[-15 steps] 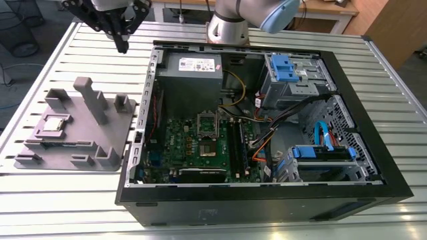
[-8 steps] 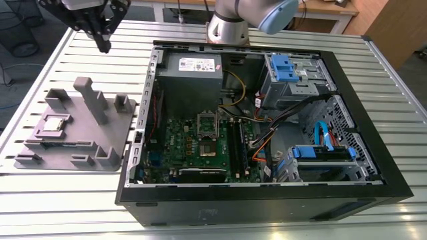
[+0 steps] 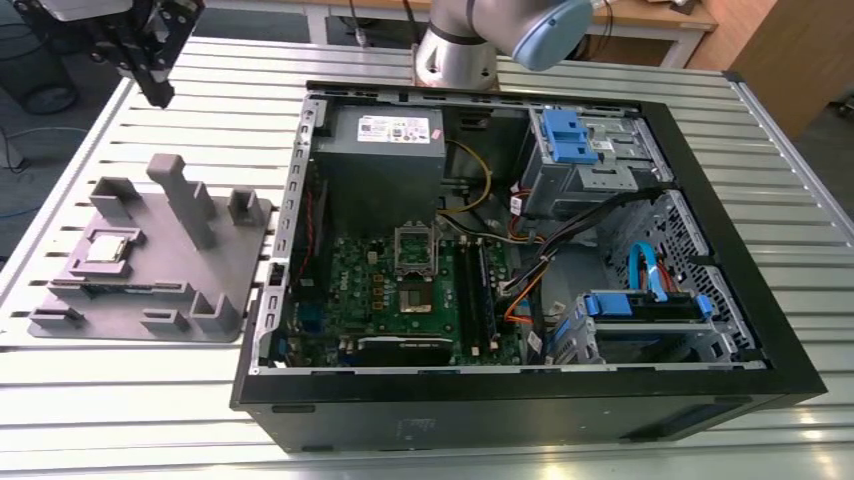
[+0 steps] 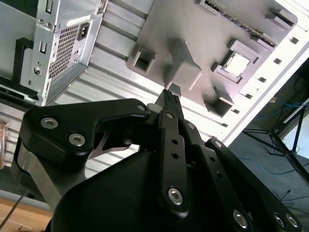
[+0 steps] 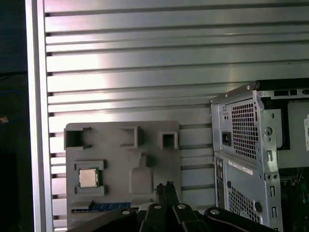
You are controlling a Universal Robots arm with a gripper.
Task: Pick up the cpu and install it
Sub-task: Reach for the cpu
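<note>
One probably light, stiff, fragile cpu point(image 3: 107, 247) lies pocketed in the grey holder point(image 3: 234, 270) at the exterior view's left, best pinched by opposite edges, while your gripper point(image 3: 158, 92), fingers closed on nothing, hangs upper left.

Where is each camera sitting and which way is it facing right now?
Exterior view: off the arm, above, looking down on the open computer case, grey tray and cpu; arm and pincer show.
First wrist view: on the wrist, looking down past the pincer at the tray.
Second wrist view: on the wrist, looking along the pincer's links toward the tray.
All share tray, cpu, case.
</note>
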